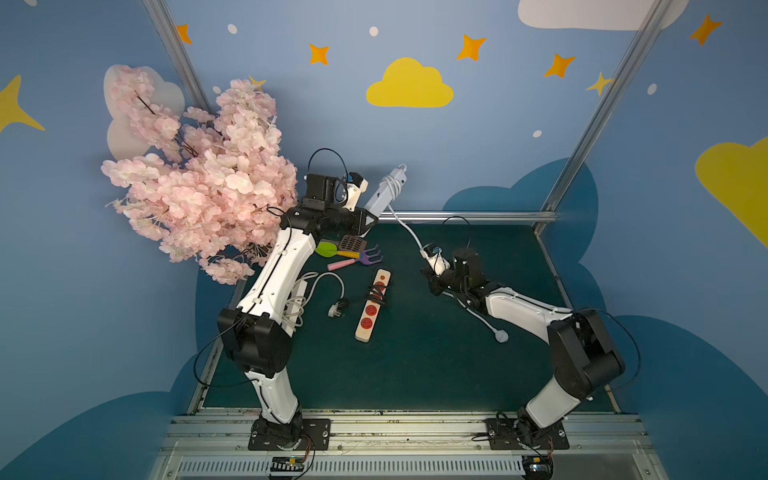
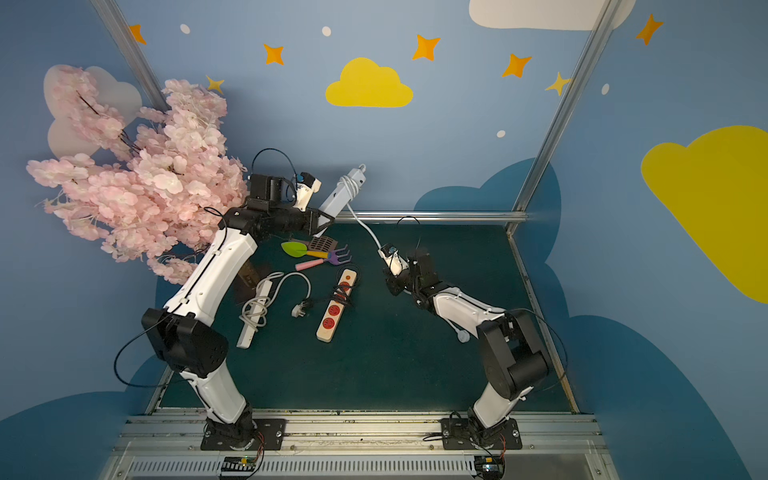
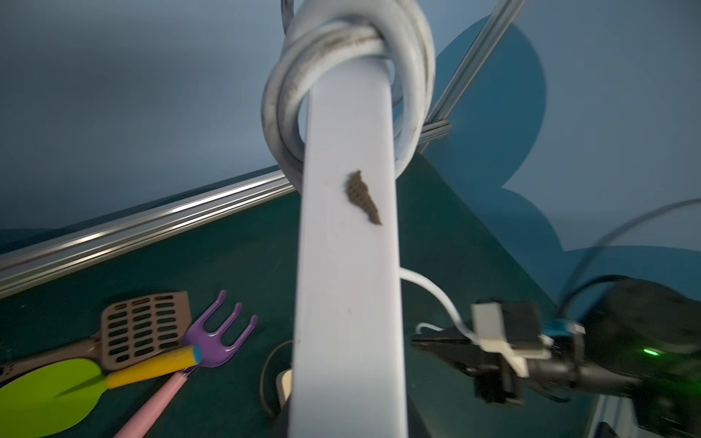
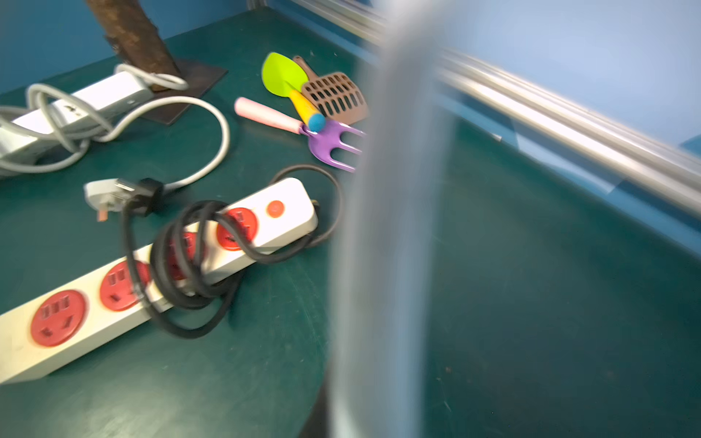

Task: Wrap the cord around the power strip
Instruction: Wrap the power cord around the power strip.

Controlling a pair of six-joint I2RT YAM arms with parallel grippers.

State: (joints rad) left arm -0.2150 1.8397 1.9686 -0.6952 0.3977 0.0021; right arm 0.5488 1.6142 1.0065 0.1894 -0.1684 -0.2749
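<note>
A pale power strip (image 1: 384, 189) (image 2: 343, 193) (image 3: 349, 265) is held up in the air, slanting toward the back wall. My left gripper (image 1: 371, 214) (image 2: 328, 220) is shut on its lower end. Loops of white cord (image 3: 341, 34) circle its far end. From there the cord (image 1: 405, 226) (image 2: 365, 226) runs down to my right gripper (image 1: 426, 272) (image 2: 388, 276) (image 3: 425, 339), which is shut on it above the mat. In the right wrist view the cord (image 4: 387, 227) is a blurred band rising from the jaws. Its plug (image 1: 501, 336) lies on the mat beside the right arm.
A cream strip with red sockets (image 1: 372, 305) (image 4: 151, 258), wound in black cord, lies mid-mat. A white strip with grey cord (image 1: 297, 303) lies partly under the left arm. Toy garden tools (image 1: 353, 253) sit behind them. A pink blossom tree (image 1: 199, 174) crowds the left; a metal rail (image 1: 469, 216) edges the back.
</note>
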